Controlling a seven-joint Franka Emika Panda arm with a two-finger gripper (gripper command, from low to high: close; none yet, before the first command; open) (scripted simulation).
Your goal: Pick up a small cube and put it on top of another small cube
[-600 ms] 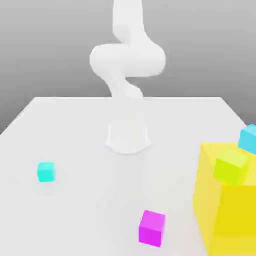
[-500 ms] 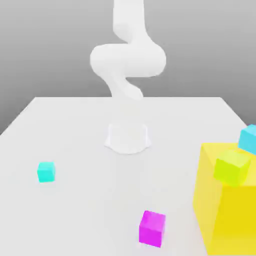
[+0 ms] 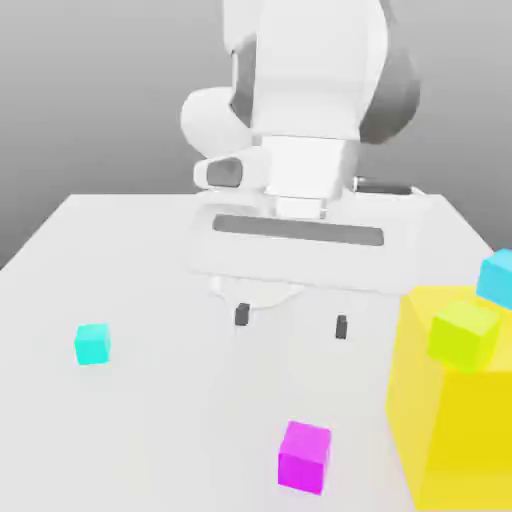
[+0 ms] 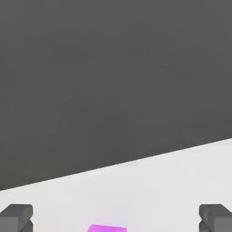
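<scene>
Down into the exterior view has come the gripper (image 3: 291,321), previously out of sight, its fingers wide apart with nothing between them. From the exterior view's left, a turquoise cube (image 3: 93,344) sits toward the white table's (image 3: 180,420) left edge. The magenta cube (image 3: 304,457) lies near the front edge. Rightmost, a yellow block (image 3: 450,430) carries a lime-green cube (image 3: 464,335) at its front left top corner; the sky-blue cube (image 3: 497,279) shows behind.

The white robot arm's jointed upper part and broad hand with its open two-finger gripper (image 3: 291,321) have come down into the exterior view, now hanging in front of the white arm base and above the pale table (image 3: 180,410), where earlier only the folded arm links stood
</scene>
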